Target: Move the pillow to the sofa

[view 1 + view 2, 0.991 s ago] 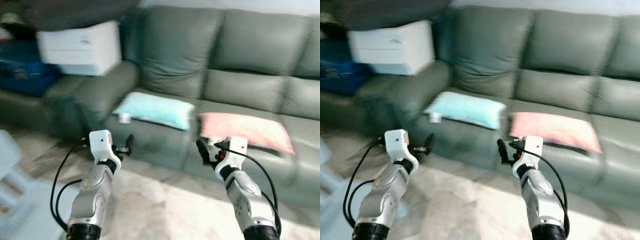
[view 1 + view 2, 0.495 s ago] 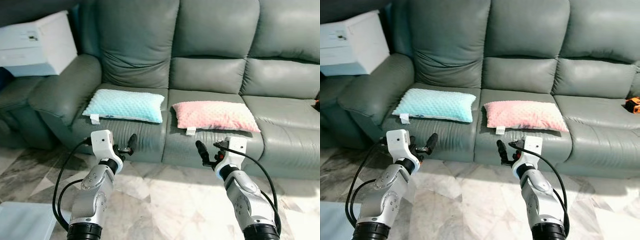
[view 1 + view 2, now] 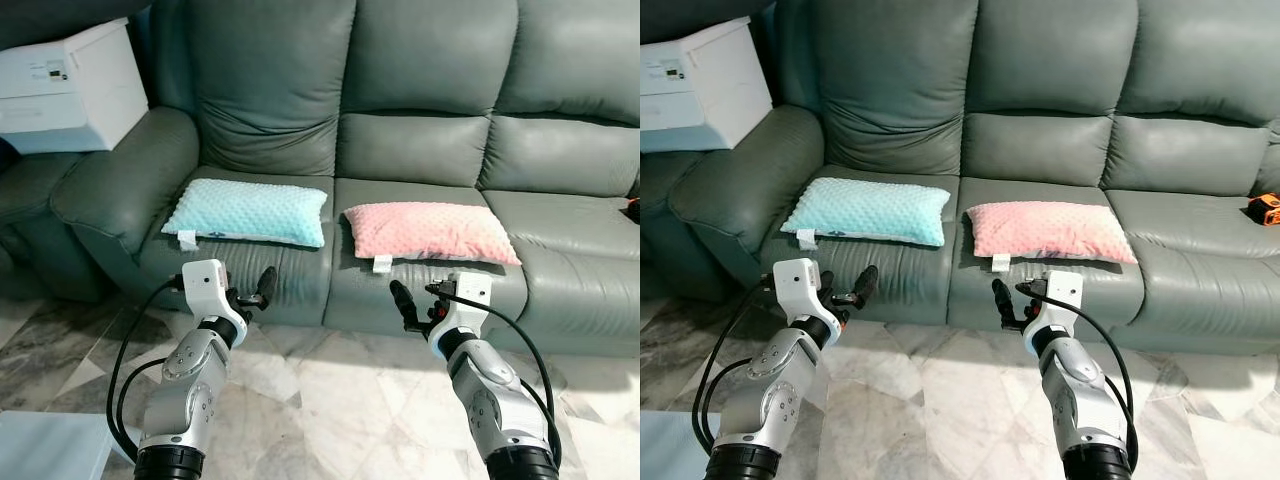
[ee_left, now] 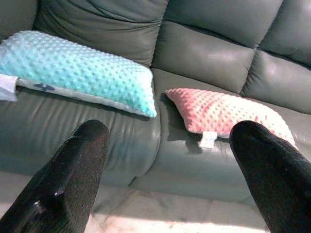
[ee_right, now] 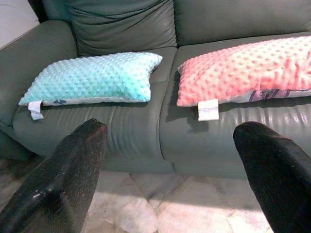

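Sofa [image 3: 420,150] — we hold left gripper [image 3: 248,296] and right gripper [image 3: 420,306] before it, fingers spread, empty; teal pillow [image 3: 247,211] and pink pillow [image 3: 428,231] on its seat.

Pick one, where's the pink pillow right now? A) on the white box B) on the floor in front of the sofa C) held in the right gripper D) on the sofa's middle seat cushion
D: the pink pillow lies flat on the sofa's middle seat, beside the blue pillow; both grippers hang open and hold nothing.

Open left gripper [image 4: 170,170] facing green sofa [image 4: 209,58]; teal pillow [image 4: 73,70] beside pink pillow [image 4: 228,111], apparently not touching.
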{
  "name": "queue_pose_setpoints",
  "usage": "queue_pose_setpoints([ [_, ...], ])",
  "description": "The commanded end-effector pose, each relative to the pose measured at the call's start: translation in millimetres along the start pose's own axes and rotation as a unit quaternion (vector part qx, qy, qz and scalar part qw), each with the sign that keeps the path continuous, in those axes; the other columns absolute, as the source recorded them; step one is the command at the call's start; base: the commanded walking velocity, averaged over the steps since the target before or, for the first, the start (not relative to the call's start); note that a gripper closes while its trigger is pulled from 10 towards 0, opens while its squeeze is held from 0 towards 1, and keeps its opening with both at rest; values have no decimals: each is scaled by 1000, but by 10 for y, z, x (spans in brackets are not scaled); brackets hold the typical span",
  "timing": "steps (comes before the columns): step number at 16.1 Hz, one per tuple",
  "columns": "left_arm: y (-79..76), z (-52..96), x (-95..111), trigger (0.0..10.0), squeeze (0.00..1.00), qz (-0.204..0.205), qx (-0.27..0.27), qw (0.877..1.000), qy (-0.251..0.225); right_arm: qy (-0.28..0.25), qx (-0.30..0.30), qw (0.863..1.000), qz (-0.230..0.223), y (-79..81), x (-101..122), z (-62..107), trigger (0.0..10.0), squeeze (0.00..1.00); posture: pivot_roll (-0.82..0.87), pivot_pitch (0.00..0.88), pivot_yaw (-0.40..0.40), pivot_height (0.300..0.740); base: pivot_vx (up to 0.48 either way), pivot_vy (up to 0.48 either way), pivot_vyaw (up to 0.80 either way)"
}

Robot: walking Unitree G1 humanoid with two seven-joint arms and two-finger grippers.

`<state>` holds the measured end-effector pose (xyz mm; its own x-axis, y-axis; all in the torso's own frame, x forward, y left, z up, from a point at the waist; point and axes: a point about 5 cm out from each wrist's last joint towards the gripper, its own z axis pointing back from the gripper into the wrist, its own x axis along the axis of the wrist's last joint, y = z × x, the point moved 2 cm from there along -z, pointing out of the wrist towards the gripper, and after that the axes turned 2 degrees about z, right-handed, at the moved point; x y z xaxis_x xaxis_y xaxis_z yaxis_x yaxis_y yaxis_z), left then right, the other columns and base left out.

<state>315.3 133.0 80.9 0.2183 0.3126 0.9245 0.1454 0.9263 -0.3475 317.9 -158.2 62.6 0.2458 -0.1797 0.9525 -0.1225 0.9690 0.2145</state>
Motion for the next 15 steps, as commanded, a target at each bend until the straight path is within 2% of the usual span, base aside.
queue_pose_setpoints([
  [1, -21, -2, 16, 10000, 0, -3, -7, 1000, -4, 2, 5, 1000, 2, 6, 22, -16, 10000, 0, -137, 0, -8, 740, 0, 0, -744],
  [5, -26, -2, 12, 10000, 0, -4, -10, 1000, -2, -4, 9, 1000, 3, 21, 32, -18, 10000, 0, -137, 0, -6, 740, 0, 0, -748],
  [8, -16, -5, 1, 10000, 0, -7, -7, 1000, 1, -15, 14, 1000, 2, 42, 62, -10, 10000, 0, -138, 0, -6, 740, 0, 0, 0],
  [9, -21, -2, -3, 10000, 0, -7, -8, 1000, 1, -2, 9, 1000, -4, 36, 16, -11, 10000, 0, -138, 0, -6, 740, 0, 0, -781],
  [15, -20, 16, -28, 10000, 0, -14, -5, 1000, 4, 6, 7, 1000, 2, 19, -24, 8, 10000, 0, -140, 0, -4, 740, 0, 0, -773],
])
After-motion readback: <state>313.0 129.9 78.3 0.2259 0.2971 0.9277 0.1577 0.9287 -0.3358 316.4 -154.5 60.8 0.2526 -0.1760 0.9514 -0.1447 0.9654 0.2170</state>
